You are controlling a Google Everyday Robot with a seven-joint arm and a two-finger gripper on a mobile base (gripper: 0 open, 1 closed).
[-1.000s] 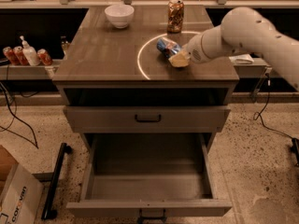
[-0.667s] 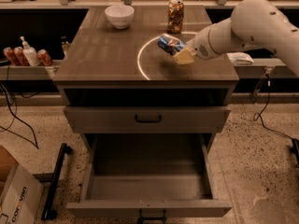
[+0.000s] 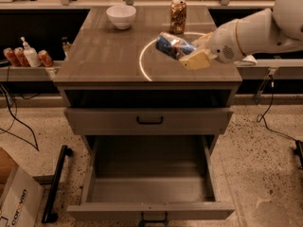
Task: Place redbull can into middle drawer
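Observation:
My gripper [image 3: 193, 51] is over the right part of the counter top, shut on the redbull can [image 3: 171, 46]. The slim blue-and-silver can is tilted on its side and held a little above the wood surface, inside the bright ring of light. The middle drawer [image 3: 147, 193] is pulled wide open at the bottom front, and its plain grey interior is empty. It lies below and in front of the gripper. The shallower drawer with the black bar handle [image 3: 149, 120] above it is shut.
A brown-gold can [image 3: 178, 16] stands just behind the gripper and a white bowl [image 3: 121, 16] at the counter's back left. Bottles and cans [image 3: 26, 56] sit on a left shelf. A cardboard box [image 3: 14, 197] and a black bar [image 3: 56, 183] lie on the floor at left.
The gripper keeps its hold on the redbull can, and the can has risen slightly off the counter and tilted. The arm has shifted a little up and to the right.

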